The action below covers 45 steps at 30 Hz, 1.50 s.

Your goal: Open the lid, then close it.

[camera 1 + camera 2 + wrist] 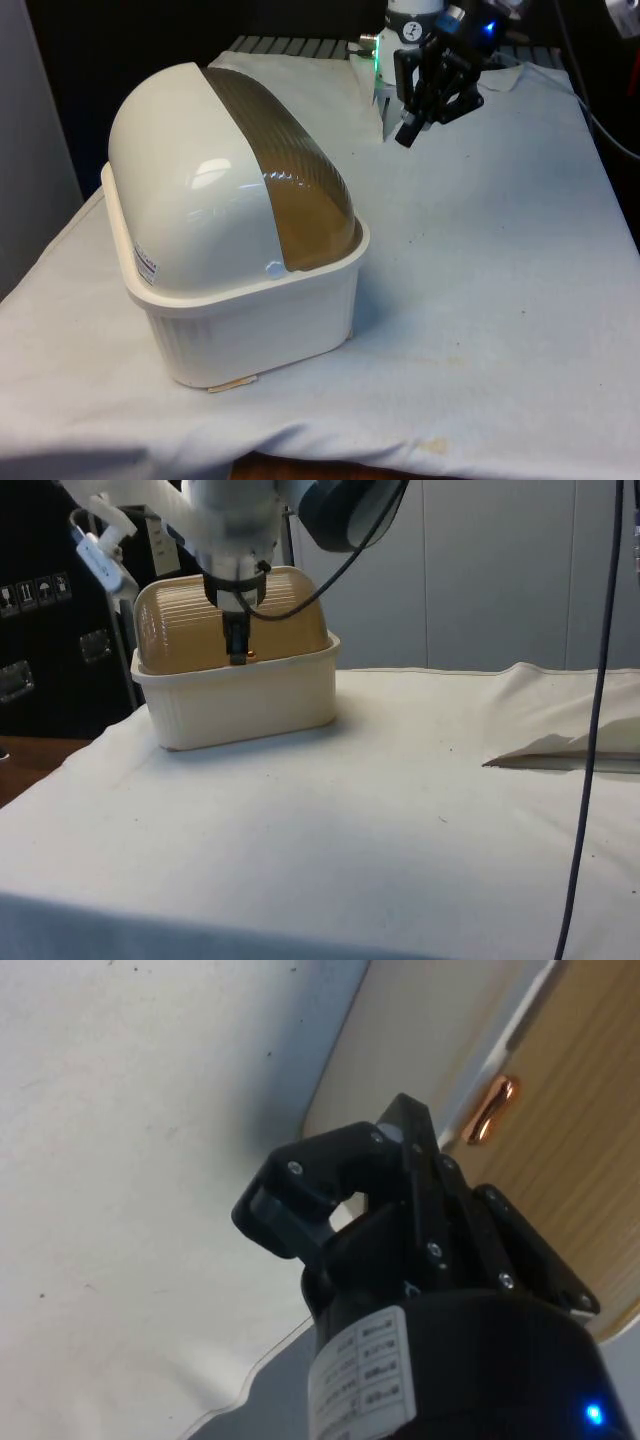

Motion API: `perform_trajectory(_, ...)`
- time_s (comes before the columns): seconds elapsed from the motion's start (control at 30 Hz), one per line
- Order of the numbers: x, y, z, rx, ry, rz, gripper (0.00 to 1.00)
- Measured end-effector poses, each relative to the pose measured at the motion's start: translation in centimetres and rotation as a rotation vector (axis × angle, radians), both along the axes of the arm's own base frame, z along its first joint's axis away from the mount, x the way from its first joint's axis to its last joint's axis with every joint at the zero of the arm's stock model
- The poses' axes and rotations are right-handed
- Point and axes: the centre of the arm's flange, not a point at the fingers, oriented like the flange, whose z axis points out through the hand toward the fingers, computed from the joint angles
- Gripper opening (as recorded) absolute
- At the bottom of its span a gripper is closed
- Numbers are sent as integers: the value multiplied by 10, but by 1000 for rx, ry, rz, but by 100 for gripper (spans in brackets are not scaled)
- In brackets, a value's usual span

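Cream plastic forms the bread box [250, 320], which stands on the white cloth [480, 330] toward the front view's left, well forward of the robot. Its ribbed tub carries a domed top: a white solid shell [185, 190] at the back and a brown translucent roll lid [290, 170] curving down to the tub's rim. The lid sits fully down, its lower edge meeting the rim, so the box is closed. In the side view the ribbed brown lid [190, 630] faces the camera above the cream tub [240, 700].

The black gripper [410, 130] hangs above the cloth at the far end of the table, well apart from the box, tilted with its tips angled downward. In the wrist view its 2 fingers [300, 1200] are pressed together with nothing between them. Past them shows the box's cream rim and the brown lid with a small amber handle [492, 1108] near its lower edge.
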Motion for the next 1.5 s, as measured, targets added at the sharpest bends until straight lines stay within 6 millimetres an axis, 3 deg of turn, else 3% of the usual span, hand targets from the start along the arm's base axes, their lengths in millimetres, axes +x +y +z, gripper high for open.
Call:
perform_trajectory(0.23, 9, -9, -17, -27, -22, -14, 0)
perform_trajectory(0.77, 8, -24, -46, -78, -73, -38, 0)
perform_trajectory(1.5, 8, -40, -56, -125, -122, -69, 0)
